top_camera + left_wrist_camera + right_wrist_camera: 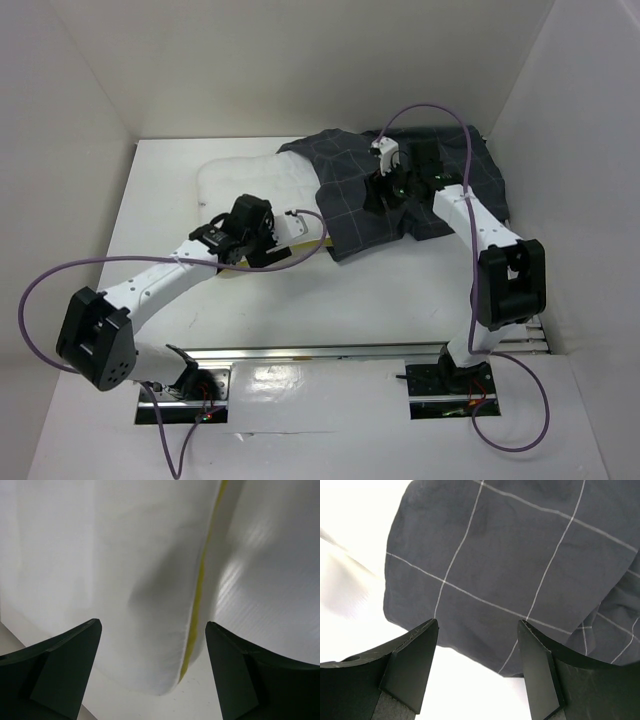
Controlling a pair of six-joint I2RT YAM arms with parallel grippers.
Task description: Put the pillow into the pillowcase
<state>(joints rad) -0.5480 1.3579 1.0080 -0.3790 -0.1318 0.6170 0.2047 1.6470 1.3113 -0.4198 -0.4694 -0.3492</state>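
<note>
White pillow (250, 180) partly under pillowcase (352, 215)

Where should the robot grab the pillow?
Probably the yellow-trimmed near edge of the pillow, coming from above with the left end effector. That edge is thin, is not covered by the pillowcase there, and lies right between its open jaws.

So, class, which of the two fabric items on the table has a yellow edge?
The pillow: it is white with yellow trim along one edge, while the pillowcase is dark grey with a light grid.
</note>
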